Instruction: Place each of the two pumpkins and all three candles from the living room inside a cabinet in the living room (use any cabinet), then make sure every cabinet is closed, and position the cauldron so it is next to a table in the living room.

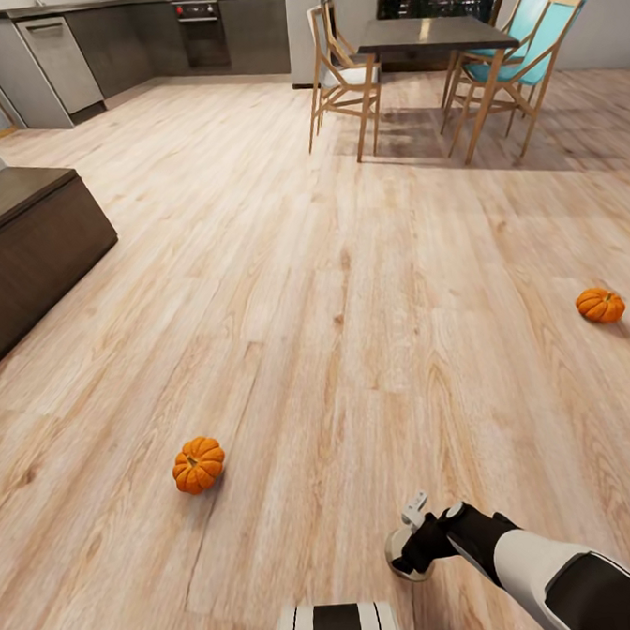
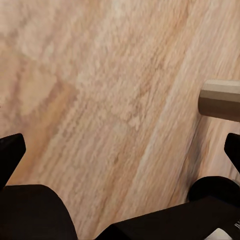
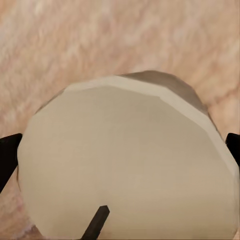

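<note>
Two orange pumpkins lie on the wooden floor, one (image 1: pixel 198 464) to the near left and one (image 1: pixel 600 304) at the right. A pale candle (image 1: pixel 399 546) with a dark wick stands on the floor under my right gripper (image 1: pixel 413 534). Close up, the candle (image 3: pixel 125 150) sits between the open fingertips (image 3: pixel 7 150) of the right gripper (image 3: pixel 120 165). My left gripper (image 2: pixel 120 150) hangs open over bare floor, with a pale cylinder (image 2: pixel 220 100) off to one side. The dark brown cabinet (image 1: pixel 27 232) stands at the left, its fronts shut. The cauldron is out of view.
A dark-topped dining table (image 1: pixel 432 34) with wooden chairs (image 1: pixel 340 74) stands at the back, and kitchen units (image 1: pixel 145 35) line the far wall. Open floor stretches between the pumpkins and the cabinet. My own base (image 1: pixel 335 628) shows at the bottom edge.
</note>
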